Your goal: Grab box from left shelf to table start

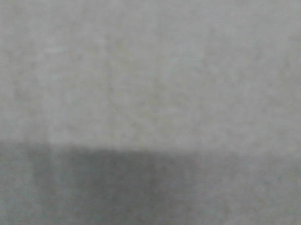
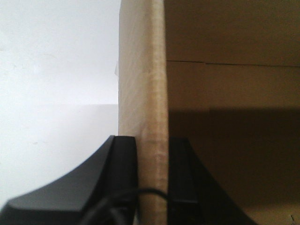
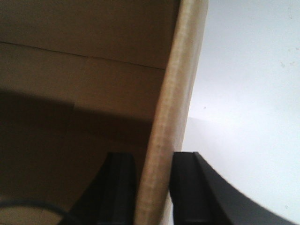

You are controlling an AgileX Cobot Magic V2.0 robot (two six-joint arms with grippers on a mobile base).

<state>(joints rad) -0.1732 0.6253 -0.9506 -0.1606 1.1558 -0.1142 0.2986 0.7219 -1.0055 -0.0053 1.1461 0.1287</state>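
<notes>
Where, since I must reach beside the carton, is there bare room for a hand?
White space lies outside the brown cardboard box: left of the wall the left gripper's black fingers pinch, right of the right gripper's wall. Crowded at both pinched edges. Front view blurred.

The box (image 2: 154, 93) — brown corrugated cardboard — shows a pale upright wall edge and a shadowed, seamed face.

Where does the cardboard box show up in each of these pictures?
Front: grey blur only; nothing can be made out.
Left wrist: box fills the right half; left gripper pinches its pale edge at centre.
Right wrist: box fills the left half; right gripper pinches its edge at centre.
Shared landmark: the thin seam across the cardboard, both wrist views.
</notes>
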